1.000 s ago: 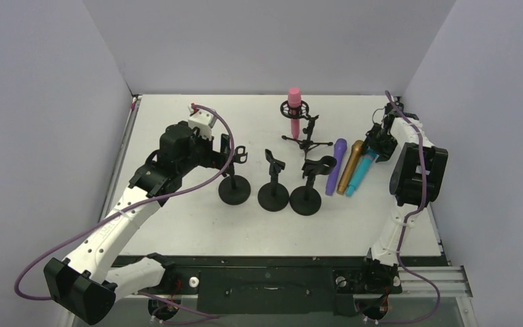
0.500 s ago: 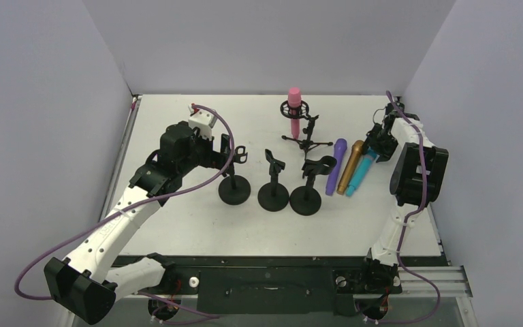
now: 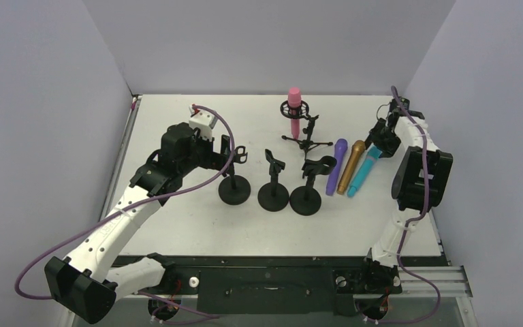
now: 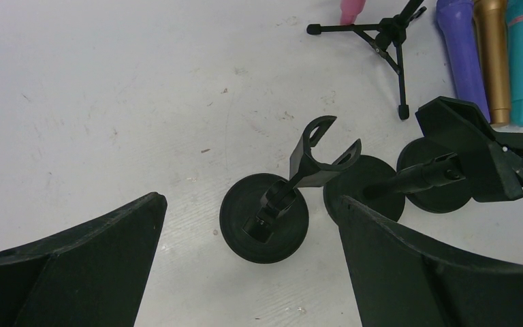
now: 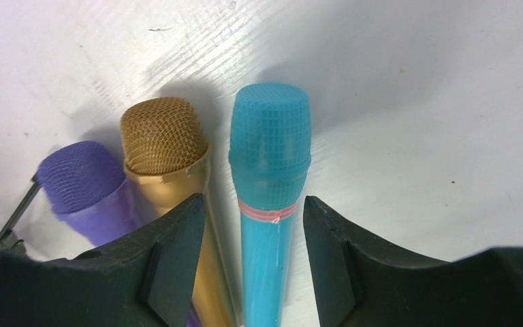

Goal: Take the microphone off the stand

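Observation:
A pink microphone stands upright in the ring of a black tripod stand at the back of the table. A cyan microphone lies flat beside a gold one and a purple one. My right gripper is open and straddles the cyan microphone's neck, with a gap on each side. In the top view that gripper hangs over the cyan head. My left gripper is open wide above the leftmost round-base stand, whose clip is empty.
Three black round-base stands line up mid-table, all with empty clips. The purple, gold and cyan microphones lie side by side to their right. Walls enclose the table on three sides.
My right gripper has risen a little, still over the cyan microphone. The left arm has not moved.

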Action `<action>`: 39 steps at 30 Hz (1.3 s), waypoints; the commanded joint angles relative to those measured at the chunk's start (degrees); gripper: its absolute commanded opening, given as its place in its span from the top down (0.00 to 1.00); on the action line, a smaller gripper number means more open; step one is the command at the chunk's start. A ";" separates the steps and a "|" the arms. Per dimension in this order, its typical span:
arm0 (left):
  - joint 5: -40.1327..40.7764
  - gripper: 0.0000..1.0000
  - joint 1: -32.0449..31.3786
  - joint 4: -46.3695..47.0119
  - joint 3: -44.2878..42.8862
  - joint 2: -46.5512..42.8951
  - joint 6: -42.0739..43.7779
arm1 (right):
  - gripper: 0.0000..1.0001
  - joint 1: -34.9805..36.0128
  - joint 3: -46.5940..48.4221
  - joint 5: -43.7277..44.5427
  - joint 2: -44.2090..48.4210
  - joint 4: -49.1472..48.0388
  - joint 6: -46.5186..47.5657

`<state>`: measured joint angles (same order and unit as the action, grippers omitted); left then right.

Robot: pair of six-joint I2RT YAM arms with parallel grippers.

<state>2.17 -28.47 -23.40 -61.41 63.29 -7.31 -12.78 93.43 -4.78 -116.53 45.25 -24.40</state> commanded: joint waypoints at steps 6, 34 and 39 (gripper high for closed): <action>-0.70 0.04 -0.36 0.63 -2.66 0.50 -1.12 | 0.48 -0.16 -1.20 0.94 9.07 0.57 -1.17; -1.63 0.04 -2.42 3.74 -1.50 2.01 -2.29 | 0.48 14.88 11.92 6.26 18.17 1.60 0.61; 1.53 0.04 -2.47 3.52 -2.26 2.86 -3.05 | 0.47 22.59 20.55 9.27 16.25 1.68 6.06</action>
<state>1.34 -30.70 -22.76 -61.45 65.78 -9.04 4.40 106.96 0.84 -102.19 48.10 -23.20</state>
